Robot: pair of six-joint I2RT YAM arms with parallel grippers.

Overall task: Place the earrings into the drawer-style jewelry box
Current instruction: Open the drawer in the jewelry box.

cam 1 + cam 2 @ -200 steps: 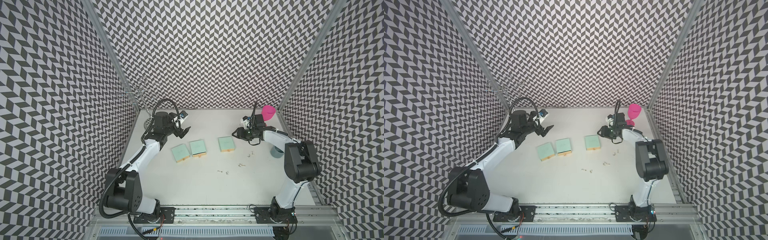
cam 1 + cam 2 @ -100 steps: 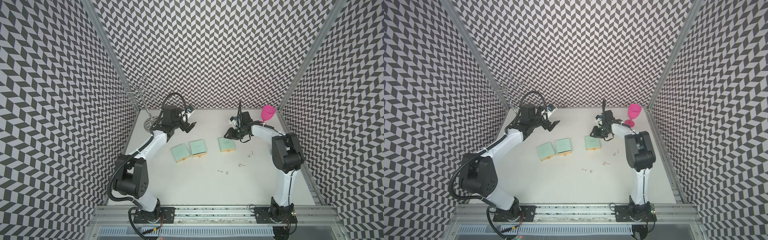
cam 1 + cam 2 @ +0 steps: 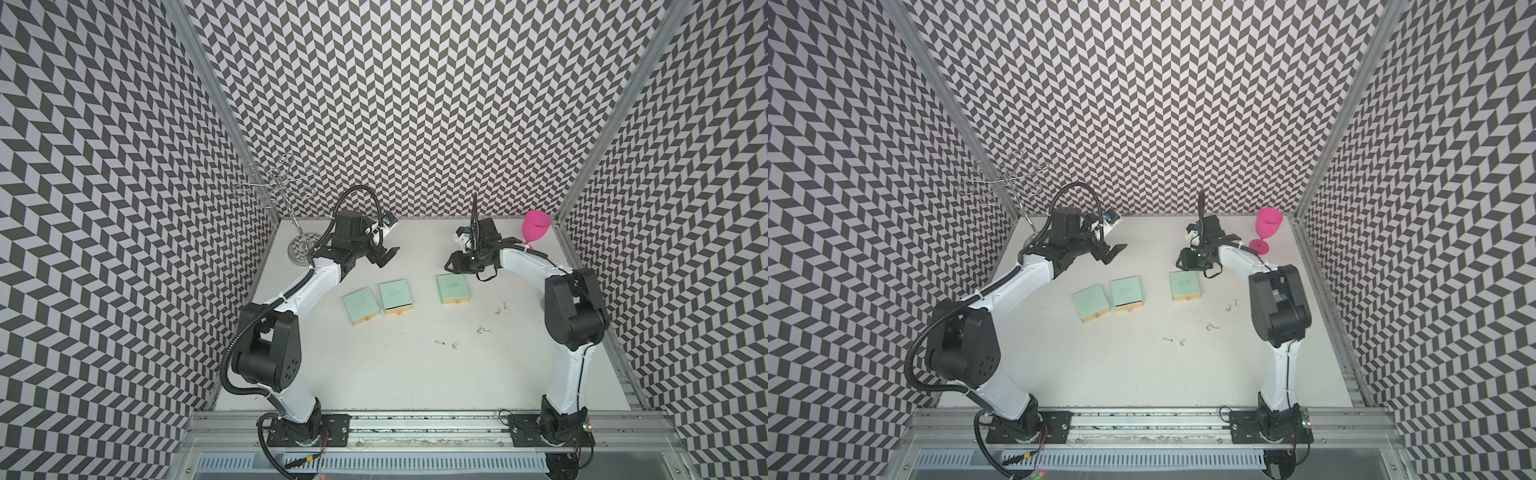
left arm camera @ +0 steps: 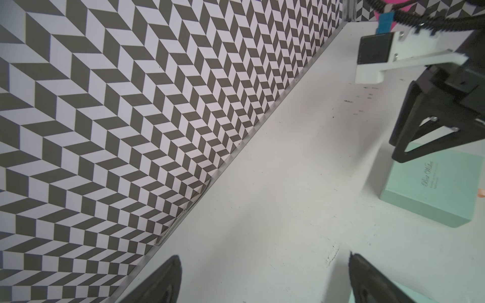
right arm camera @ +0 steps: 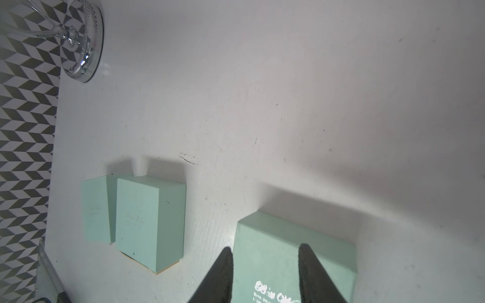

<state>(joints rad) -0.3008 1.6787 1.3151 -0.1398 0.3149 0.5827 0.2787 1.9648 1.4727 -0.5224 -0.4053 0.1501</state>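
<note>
Earrings [image 3: 482, 331] lie in small clusters on the table [image 3: 374, 365], four to five o'clock from the rightmost mint-green jewelry box [image 3: 453, 288]. Right gripper [image 5: 265, 248] hovers over that box's twelve-o'clock edge, jaws apart and empty. Left gripper [image 3: 384, 257] hangs at twelve o'clock from the middle box [image 3: 395, 296], jaws spread wide.

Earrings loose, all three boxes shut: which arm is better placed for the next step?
Probably the right. The right gripper hovers open by the rightmost mint-green box, and the earrings lie nearby on that side. The left gripper, also open, sits farther from both.
</note>
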